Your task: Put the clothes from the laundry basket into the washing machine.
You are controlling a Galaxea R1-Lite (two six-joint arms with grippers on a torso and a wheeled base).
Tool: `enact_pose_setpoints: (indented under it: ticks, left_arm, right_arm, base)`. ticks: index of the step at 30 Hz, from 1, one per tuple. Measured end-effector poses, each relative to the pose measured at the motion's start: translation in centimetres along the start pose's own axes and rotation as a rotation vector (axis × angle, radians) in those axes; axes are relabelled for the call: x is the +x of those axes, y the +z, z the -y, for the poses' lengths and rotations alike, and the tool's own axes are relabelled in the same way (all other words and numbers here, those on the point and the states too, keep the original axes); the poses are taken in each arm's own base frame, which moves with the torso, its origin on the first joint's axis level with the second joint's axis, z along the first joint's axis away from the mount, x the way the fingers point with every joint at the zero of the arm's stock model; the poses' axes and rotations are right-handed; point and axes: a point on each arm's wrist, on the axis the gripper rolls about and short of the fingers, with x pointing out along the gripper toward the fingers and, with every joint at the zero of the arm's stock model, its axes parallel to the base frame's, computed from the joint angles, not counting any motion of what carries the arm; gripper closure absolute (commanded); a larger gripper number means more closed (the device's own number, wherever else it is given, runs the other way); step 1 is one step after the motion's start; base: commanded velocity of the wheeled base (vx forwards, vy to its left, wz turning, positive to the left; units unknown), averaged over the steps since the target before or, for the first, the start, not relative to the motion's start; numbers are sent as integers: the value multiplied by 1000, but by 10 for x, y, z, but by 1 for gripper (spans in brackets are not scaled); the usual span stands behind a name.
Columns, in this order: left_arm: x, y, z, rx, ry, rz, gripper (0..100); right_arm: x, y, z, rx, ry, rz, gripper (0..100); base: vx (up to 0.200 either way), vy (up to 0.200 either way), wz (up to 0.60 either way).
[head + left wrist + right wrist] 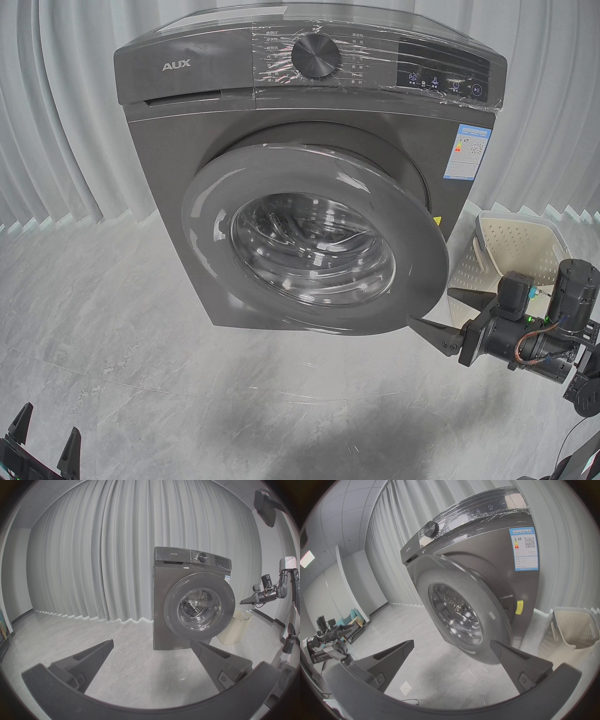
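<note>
The grey washing machine [187,144] stands ahead with its round glass door [312,244] ajar, the right edge swung away from the front. My right gripper [431,306] is open at the door's lower right edge, both fingers in front of the rim. In the right wrist view the door [462,611] sits just beyond the right gripper [451,642]. The cream laundry basket [519,250] stands on the floor right of the machine, its visible inside showing bare perforated walls. My left gripper [50,420] hangs open and empty low at the near left, far from the machine [187,573].
Grey curtains [56,125] run behind the machine. Bare marble-look floor [156,350] spreads in front and to the left. The basket [575,630] stands close against the machine's right side, behind my right arm.
</note>
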Motion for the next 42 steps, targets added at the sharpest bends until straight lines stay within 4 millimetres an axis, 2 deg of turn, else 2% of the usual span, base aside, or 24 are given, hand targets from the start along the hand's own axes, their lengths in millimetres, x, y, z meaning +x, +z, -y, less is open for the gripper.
enact_pose_setpoints:
  ticks: [7, 13, 17, 22, 23, 30, 42]
  left_arm:
    - [0, 0, 0, -9, 1, 0, 0]
    - [0, 0, 0, -11, 0, 1, 0]
    - [0, 0, 0, -10, 0, 1, 0]
    - [0, 0, 0, -3, -1, 0, 0]
    - [0, 0, 0, -2, -1, 0, 0]
    - [0, 0, 0, 0, -1, 0, 0]
    - [0, 0, 0, -3, 0, 0, 0]
  right_arm:
    - [17, 17, 3, 17, -7, 67, 0]
    - [31, 25, 18, 8, -79, 139, 0]
    - [33, 20, 26, 7, -116, 130, 0]
    - [29, 10, 17, -10, -88, 90, 0]
    - [27, 8, 12, -14, -71, 81, 100]
    - [15, 2, -7, -28, -46, 71, 100]
    - [20, 26, -9, -25, -47, 170, 100]
  base:
    - [0, 0, 0]
    - [0, 0, 0]
    - [0, 0, 0]
    - [0, 0, 0]
    - [0, 0, 0]
    - [171, 0, 0]
    - [200, 0, 0]
